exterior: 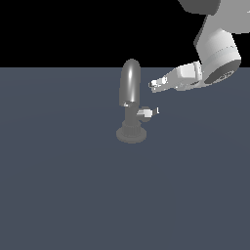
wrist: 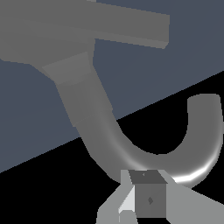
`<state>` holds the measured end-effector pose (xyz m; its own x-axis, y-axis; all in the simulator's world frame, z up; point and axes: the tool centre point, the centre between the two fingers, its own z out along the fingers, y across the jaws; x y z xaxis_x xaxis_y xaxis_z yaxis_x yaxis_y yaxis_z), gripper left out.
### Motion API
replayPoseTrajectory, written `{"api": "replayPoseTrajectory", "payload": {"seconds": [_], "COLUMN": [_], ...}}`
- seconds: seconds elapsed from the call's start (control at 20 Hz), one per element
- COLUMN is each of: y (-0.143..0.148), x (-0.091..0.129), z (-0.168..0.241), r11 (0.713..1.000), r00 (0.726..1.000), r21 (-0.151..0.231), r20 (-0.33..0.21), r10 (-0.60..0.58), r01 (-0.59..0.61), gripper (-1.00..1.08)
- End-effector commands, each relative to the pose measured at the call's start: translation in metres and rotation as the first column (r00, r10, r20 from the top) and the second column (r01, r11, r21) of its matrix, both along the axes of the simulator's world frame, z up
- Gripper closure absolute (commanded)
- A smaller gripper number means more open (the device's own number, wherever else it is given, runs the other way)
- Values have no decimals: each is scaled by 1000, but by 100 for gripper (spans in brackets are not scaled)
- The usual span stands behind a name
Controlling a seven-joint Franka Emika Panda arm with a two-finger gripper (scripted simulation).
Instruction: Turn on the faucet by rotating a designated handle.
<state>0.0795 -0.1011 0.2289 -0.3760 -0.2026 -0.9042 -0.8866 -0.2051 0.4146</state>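
Faucet (exterior: 130, 97) handle (exterior: 146, 113) sits apart below the seemingly closed gripper (exterior: 152, 85)

Exterior high and distant, wrist close, both on faucet (exterior: 131, 100)

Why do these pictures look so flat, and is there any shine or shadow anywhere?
Exterior view: even, dim light, a black band above a plain slate floor, a soft highlight down the faucet, hardly any cast shadow. Wrist view: a bright glint on the spout's curve, edges sharp, the hand cut off by the frame.
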Motion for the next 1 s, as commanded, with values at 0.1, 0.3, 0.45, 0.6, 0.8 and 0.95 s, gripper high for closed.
{"api": "replayPoseTrajectory", "payload": {"seconds": [0.1,0.3,0.45,0.6,0.8,0.95], "y": [-6,-9,-10,-11,-11,-11], "x": [-3,-7,-9,-10,-10,-10], "z": [-24,-39,-46,-50,-52,-52], "r11": [997,993,990,988,987,987], "r00": [995,987,982,978,977,977], "r21": [30,45,53,57,58,58], "r20": [-74,-119,-142,-155,-160,-160], "r10": [-66,-106,-125,-136,-140,-140], "r01": [69,112,134,147,151,151], "gripper": [108,108,108,108,108,108]}}
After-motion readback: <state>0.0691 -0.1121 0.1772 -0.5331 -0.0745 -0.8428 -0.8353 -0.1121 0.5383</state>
